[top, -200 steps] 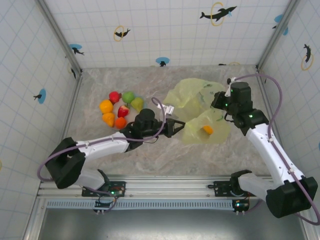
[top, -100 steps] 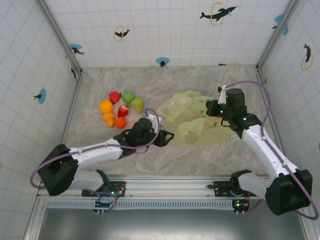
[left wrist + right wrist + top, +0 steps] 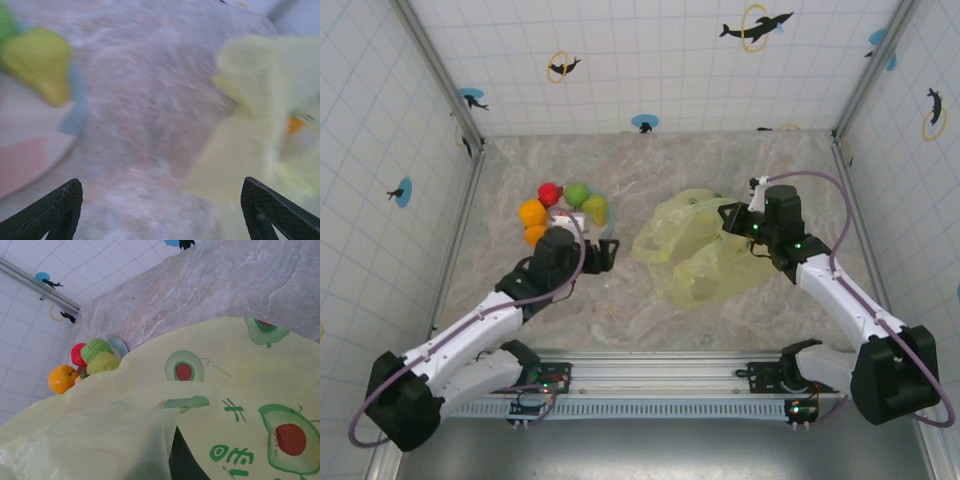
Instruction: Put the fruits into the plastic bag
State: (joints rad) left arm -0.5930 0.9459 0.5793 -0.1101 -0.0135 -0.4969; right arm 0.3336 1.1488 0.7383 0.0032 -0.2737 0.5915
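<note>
Left gripper (image 3: 605,253): jaws wide apart, empty; fruits (image 3: 578,194) at 11 o'clock.
Right gripper (image 3: 733,226): clamped on plastic bag (image 3: 695,255).

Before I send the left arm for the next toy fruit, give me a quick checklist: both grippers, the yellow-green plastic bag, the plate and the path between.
1. Left gripper open, nothing between its fingers: ok.
2. Right gripper shut on the edge of the translucent yellow-green plastic bag: ok.
3. Bag mouth open toward the plate: cannot tell; the film is crumpled.
4. Small toy fruits all bagged: not ok; at least five sit on the round pink-white plate.
5. Path from plate to bag: ok; only bare marbled tabletop lies between.
</note>
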